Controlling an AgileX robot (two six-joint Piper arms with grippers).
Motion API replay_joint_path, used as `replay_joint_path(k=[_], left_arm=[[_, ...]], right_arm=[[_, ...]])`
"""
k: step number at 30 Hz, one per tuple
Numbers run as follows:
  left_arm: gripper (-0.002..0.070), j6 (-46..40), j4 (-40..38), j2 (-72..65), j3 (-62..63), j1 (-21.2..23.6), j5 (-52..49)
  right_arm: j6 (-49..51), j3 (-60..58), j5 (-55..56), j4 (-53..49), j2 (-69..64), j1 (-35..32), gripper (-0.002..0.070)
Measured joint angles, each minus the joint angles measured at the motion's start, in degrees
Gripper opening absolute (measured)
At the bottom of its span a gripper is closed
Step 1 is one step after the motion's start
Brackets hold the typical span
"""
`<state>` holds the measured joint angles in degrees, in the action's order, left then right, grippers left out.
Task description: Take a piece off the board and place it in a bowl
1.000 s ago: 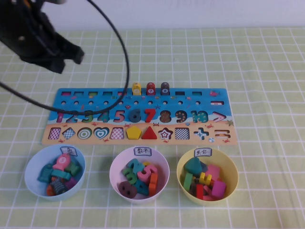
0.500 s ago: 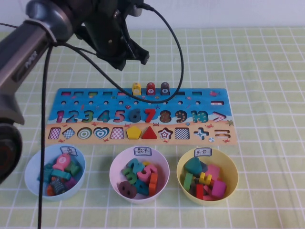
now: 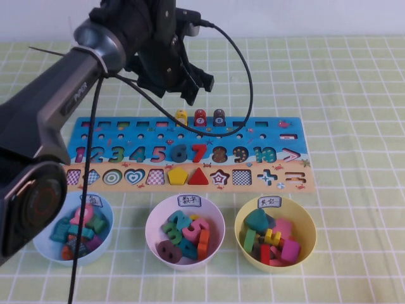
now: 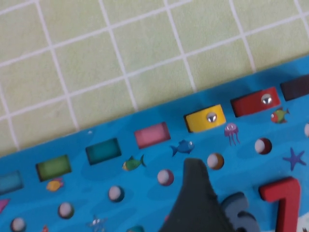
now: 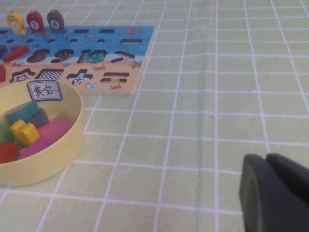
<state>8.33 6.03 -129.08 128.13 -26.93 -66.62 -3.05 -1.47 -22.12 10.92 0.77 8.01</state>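
The yellow piece point(image 3: 181, 117) stands in the back row of the blue board point(image 3: 266, 136), beside a red peg point(image 3: 200, 117) and a brown peg point(image 3: 219, 116). My left gripper point(image 3: 197, 88) hovers just behind and above these pegs, open and empty. In the left wrist view one dark finger point(image 4: 195, 203) hangs over the board point(image 4: 145, 191), with the yellow piece point(image 4: 205, 118) just beyond it. The light blue bowl point(image 3: 110, 223) sits at the front left, holding several pieces. My right gripper point(image 5: 270, 193) is shut and empty above the cloth, right of the board point(image 5: 140, 36).
A pink-white bowl point(image 3: 215, 218) and a yellow bowl point(image 3: 309, 221) with coloured pieces stand in front of the board. The left arm and its cable cross over the table's left side and part of the blue bowl. Green checked cloth covers the table.
My left arm has swung from the far left to the right, and its gripper now hangs over the board's back edge near the yellow piece. The pieces have not moved.
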Motion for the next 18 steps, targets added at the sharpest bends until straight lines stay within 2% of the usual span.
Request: replay_joint_path(k=[18], left_arm=[[0.0422,0.72,1.65,-4.14,0.12,0.0,4.65]], right_arm=[[0.0,0.0,0.0,0.0,0.0,0.0,-0.0017]])
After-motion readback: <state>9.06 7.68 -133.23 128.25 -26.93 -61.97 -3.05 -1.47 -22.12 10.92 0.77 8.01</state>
